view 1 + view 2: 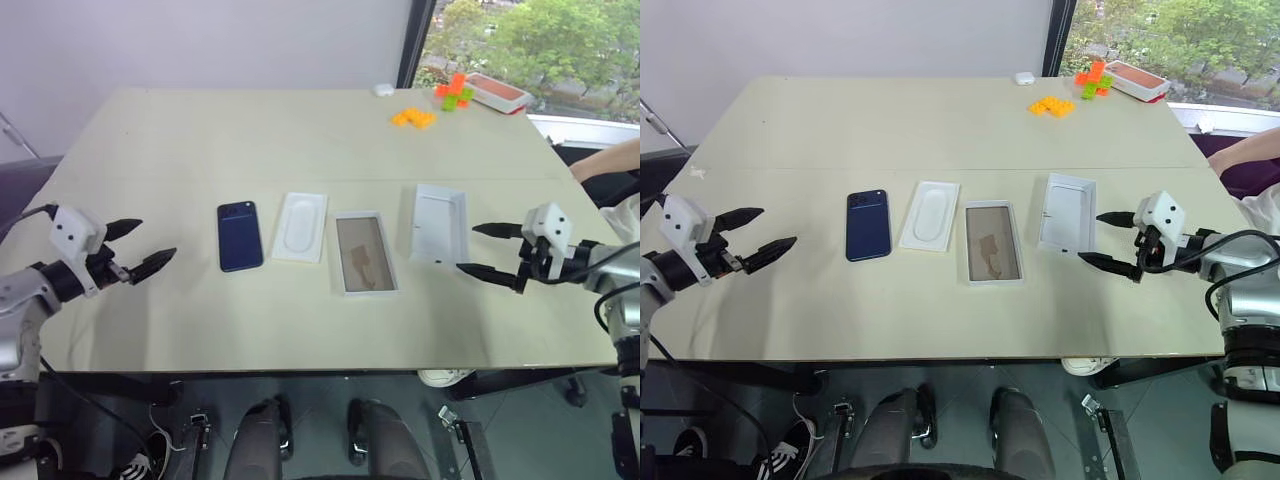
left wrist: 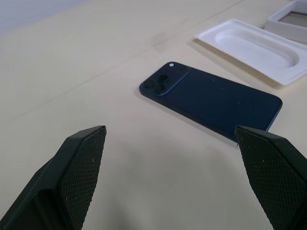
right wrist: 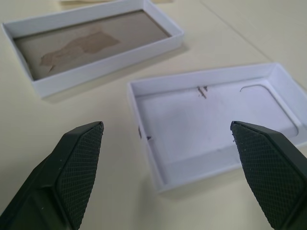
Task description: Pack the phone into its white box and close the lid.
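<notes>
Nothing of the packing looks done yet. The phone (image 1: 240, 236) lies flat on the counter (image 1: 300, 130), back up with its camera cluster at the far end, leftmost in a row of four items. Just beside it, to its right, sits the white insert (image 1: 300, 227) with its oblong recess, then the box (image 1: 365, 253), empty with its brown floor showing, and further right the lid (image 1: 439, 223), lying inside up and apart from the box. The left hand (image 1: 140, 250) hovers over the counter's left edge, fingers spread wide and holding nothing, pointed toward the phone but well apart from it. The right hand (image 1: 490, 250) hangs near the lid's right side, also spread wide and empty, not touching it. So every step remains, as I judge it: the phone must be picked up and laid in the box, and the lid turned over and seated on top. Whether the insert belongs in the box too cannot be told from here.
</notes>
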Robot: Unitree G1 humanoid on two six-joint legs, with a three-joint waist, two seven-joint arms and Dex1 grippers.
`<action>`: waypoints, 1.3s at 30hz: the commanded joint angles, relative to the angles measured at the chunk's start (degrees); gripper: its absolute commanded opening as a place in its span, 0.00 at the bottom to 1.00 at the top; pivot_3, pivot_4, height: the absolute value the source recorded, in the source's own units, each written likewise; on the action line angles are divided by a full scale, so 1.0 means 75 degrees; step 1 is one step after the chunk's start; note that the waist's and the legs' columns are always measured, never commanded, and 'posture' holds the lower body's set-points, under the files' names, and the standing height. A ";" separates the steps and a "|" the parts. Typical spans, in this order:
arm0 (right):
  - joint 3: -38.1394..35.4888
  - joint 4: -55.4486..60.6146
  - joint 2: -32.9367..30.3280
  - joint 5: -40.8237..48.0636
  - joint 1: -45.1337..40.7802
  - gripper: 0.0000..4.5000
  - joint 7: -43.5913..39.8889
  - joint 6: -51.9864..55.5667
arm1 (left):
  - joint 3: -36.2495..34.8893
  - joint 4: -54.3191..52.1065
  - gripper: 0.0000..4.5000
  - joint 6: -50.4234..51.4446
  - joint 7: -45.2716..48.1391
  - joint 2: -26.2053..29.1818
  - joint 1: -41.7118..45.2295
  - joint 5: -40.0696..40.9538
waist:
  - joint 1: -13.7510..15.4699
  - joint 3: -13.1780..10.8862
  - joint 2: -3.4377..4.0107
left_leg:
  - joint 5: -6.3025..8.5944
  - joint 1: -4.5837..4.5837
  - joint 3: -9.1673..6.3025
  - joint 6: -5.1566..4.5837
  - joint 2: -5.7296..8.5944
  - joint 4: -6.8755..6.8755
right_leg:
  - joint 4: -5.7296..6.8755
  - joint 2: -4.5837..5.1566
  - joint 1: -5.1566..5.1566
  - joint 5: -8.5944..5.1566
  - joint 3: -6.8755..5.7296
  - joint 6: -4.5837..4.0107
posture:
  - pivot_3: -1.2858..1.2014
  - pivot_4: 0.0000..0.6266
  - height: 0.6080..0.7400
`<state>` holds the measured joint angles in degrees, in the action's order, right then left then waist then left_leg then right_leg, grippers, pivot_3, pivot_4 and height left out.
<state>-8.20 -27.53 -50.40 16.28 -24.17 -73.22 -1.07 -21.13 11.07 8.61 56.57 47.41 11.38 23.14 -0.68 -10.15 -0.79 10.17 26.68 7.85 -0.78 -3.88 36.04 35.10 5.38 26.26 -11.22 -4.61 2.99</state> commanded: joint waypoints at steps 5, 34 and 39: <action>-0.0357 -0.0308 -0.0382 0.0024 0.0114 0.99 -0.0100 -0.0432 | -0.0117 -0.0079 1.00 0.0012 0.0045 0.0135 0.0112 0.0076 | -0.0019 0.0000 0.0000 | 0.0000 -0.0001 0.0001 0.0000 0.0000 0.0000 | 0.0001 -0.0001 0.0001 0.0000 0.0000 0.0000 | 0.52 0.24 1.00; -0.0234 -0.0493 -0.0202 0.0481 -0.0443 0.99 -0.0174 0.0915 | -0.0015 -0.0530 1.00 0.1771 0.0070 0.0168 0.0361 0.0583 | -0.0017 0.0000 0.0001 | 0.0000 -0.0005 0.0001 0.0000 -0.0001 0.0006 | 0.0003 -0.0001 -0.0005 0.0000 0.0000 0.0000 | 0.52 0.24 1.00; -0.0129 -0.0041 -0.0040 0.0320 -0.0685 0.99 0.0189 0.1150 | -0.0149 -0.0746 1.00 0.2412 -0.0359 0.0039 0.0680 0.0908 | -0.0014 0.0000 0.0000 | 0.0000 -0.0007 -0.0001 0.0000 -0.0001 0.0007 | 0.0007 -0.0002 -0.0007 0.0001 0.0000 -0.0001 | 0.52 0.24 1.00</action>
<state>-8.58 -30.07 -50.55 18.30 -27.97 -72.55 7.08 -20.01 7.15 25.50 55.13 47.51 15.58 28.41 -0.79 -10.16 -0.79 10.16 26.63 7.84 -0.78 -3.88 36.08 35.16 5.35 26.20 -11.22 -4.61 2.99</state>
